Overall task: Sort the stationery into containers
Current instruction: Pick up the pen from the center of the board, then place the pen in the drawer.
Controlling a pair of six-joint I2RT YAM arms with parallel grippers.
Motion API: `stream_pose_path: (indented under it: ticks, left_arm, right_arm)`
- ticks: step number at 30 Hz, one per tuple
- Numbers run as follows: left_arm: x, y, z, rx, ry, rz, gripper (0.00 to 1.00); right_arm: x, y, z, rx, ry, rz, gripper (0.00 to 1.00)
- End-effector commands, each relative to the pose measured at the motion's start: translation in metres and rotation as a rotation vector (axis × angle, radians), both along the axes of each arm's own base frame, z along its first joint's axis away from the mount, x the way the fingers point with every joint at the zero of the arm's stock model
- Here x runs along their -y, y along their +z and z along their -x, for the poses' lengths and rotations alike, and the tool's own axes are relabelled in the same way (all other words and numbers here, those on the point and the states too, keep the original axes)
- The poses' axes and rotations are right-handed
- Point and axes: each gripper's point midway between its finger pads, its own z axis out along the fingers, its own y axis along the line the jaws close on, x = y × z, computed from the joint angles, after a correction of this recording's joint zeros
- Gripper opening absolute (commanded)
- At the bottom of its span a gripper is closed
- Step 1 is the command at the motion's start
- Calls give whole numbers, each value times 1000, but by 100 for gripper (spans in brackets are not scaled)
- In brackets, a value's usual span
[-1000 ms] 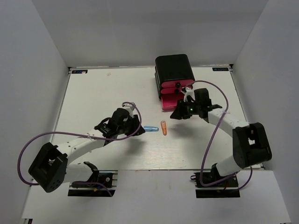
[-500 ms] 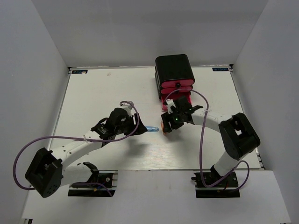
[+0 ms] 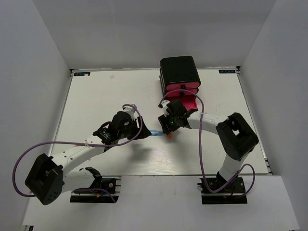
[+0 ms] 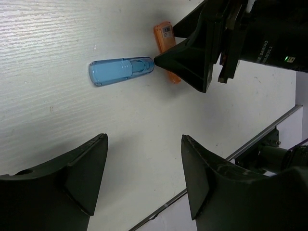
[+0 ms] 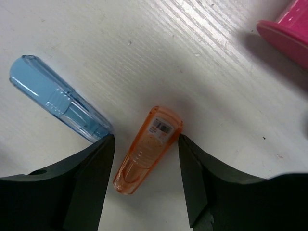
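A short light-blue cylinder and a short orange cylinder lie side by side on the white table, in front of the black cabinet. The cabinet's lowest pink drawer is pulled out. My right gripper is open and low over the orange cylinder. Its fingers straddle the cylinder's labelled end, and one fingertip touches the blue cylinder. My left gripper is open and empty, just left of the blue cylinder. The other stationery pieces are out of view.
The pink drawer's corner shows at the upper right of the right wrist view. In the left wrist view the right gripper covers part of the orange cylinder. White walls enclose the table on three sides.
My right gripper has swung left from the drawer front and come down over the orange cylinder. My left gripper has stayed near the blue cylinder.
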Motion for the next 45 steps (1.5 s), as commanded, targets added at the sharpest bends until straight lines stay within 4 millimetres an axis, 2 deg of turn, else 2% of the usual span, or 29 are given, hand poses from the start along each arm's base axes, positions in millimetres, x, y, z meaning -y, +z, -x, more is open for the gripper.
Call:
stream_pose_path:
  ticks: [1,2,4,5,6,10,12,13,16,17,19,20,22,23,24,25,28,31,33,34,38,42,45]
  left_arm:
    - [0,2,-1,5,7,-2,72]
    - [1,1,-2,5,7,-2,72]
    - [1,1,-2,5,7,-2,72]
    - [2,3,-3,14,7,5,72]
    - [2,3,-3,14,7,5,72]
    - [4,2,-3,11,0,10,72]
    - [6,1,-4,8,-7,15,72]
    - [6,1,-4,8,-7,15,72]
    - [13,-1,-3,-23,-17,40,72]
    - [16,1,-4,-26,-25,45,72]
    - [22,1,-9,-54,-6,56,72]
    - [23,0,-8,-68,-14,53,72]
    - [28,-2,-12,-110,11,59,72]
    - [30,0,-14,-120,20,67,72]
    - [29,-3,-12,-149,32,60,74]
    - [33,-3,-15,-178,58,78,74]
    - [39,0,-17,-242,104,118,74]
    - [43,-6,-20,-305,138,103,75]
    - [45,-11,-19,-349,146,89,75]
    - [45,-14,-19,-363,155,88,75]
    - [49,-14,-17,-384,162,90,75]
    - [49,-16,-18,-407,179,89,76]
    - [51,-21,-17,-448,183,71,76]
  right_arm:
    - [17,-25,10,13,-12,125,60]
    - [21,-30,17,6,-7,142,56]
    - [24,-30,18,27,1,162,54]
    - [22,-24,18,45,10,152,51]
    - [30,-29,22,56,34,185,47]
    - [34,-22,20,110,66,193,34]
    - [30,-12,19,128,105,169,30]
    - [28,-7,16,145,132,164,28]
    - [14,27,9,229,233,104,26]
    - [4,42,13,245,282,47,24]
    - [-6,74,1,338,340,6,24]
    - [-13,81,12,314,406,-46,24]
    - [-17,107,0,393,457,-67,23]
    - [-21,116,1,409,487,-100,23]
    - [-24,121,-1,449,521,-94,23]
    - [-15,123,-10,481,532,-74,23]
    - [-7,131,-27,562,554,-39,23]
    - [8,136,-48,640,590,11,21]
    - [10,139,-61,716,648,53,21]
    - [20,142,-71,732,630,71,21]
    - [28,147,-106,811,688,145,20]
    - [31,146,-124,843,774,174,20]
    - [32,136,-133,843,833,197,22]
